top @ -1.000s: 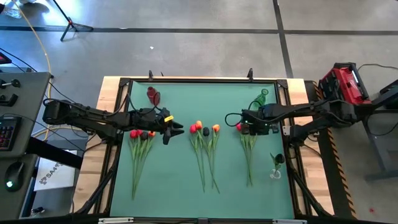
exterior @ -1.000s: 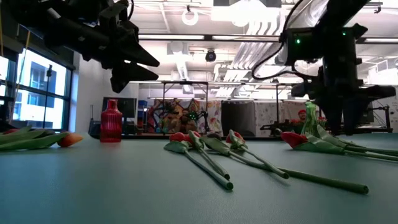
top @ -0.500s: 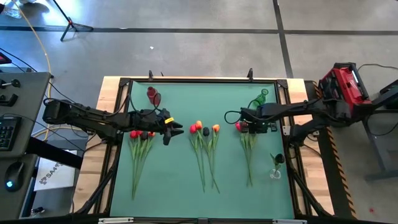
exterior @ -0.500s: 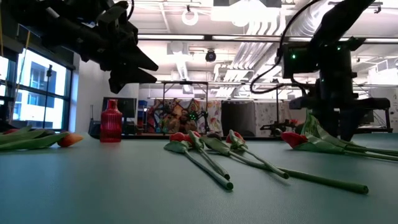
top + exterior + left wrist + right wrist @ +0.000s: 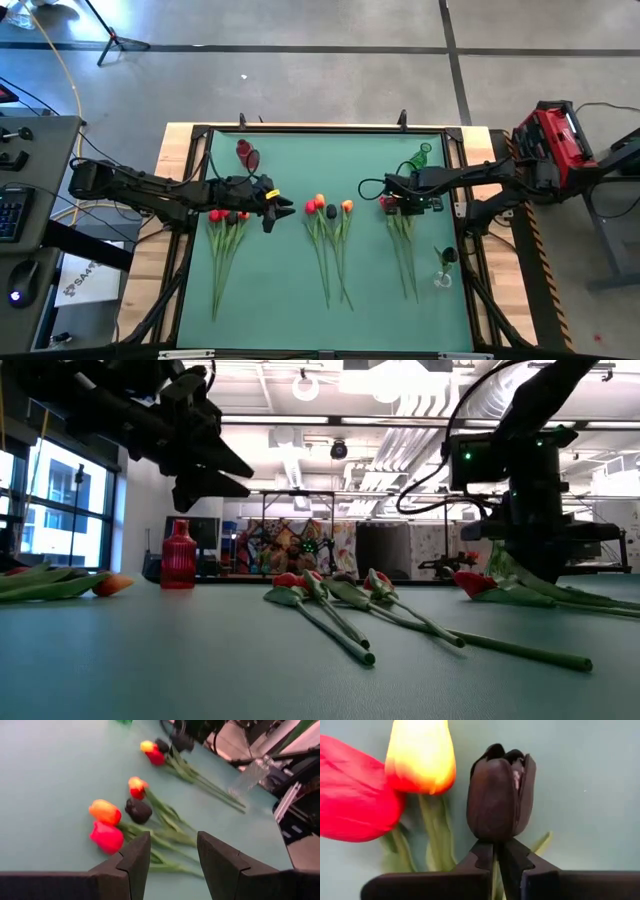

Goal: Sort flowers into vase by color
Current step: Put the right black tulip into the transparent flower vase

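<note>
Tulips lie on the green table in three bunches, heads toward the far edge: a left bunch (image 5: pixel 228 216), a middle bunch (image 5: pixel 328 208) and a right bunch (image 5: pixel 400 235). My right gripper (image 5: pixel 386 204) is down at the heads of the right bunch, shut just under a dark tulip head (image 5: pixel 500 800), with a red head (image 5: pixel 355 812) and a yellow-orange head (image 5: pixel 422 755) beside it. My left gripper (image 5: pixel 276 207) hovers open between the left and middle bunches, above the table (image 5: pixel 225 470). In its wrist view the middle bunch (image 5: pixel 125 815) lies beyond the open fingers. My right gripper pinches the dark tulip between its two fingertips (image 5: pixel 512 855), right at the base of the head (image 5: pixel 495 839). The head stands just past the fingertips. The fingers hide the stem at the pinch. I cannot tell whether the flower is lifted off the table.
A red vase (image 5: pixel 245 153) stands near the far left corner, also seen upright in the low view (image 5: pixel 178 555). A green vase (image 5: pixel 420 158) is at the far right and a clear vase (image 5: pixel 443 268) near the right edge. Bare table (image 5: pixel 280 290) lies toward the near edge.
My right gripper has shifted slightly toward the table's left, at the heads of the right bunch. One stem of that bunch has swung, its near end now lying farther toward the right edge than before. My left arm has kept still.
</note>
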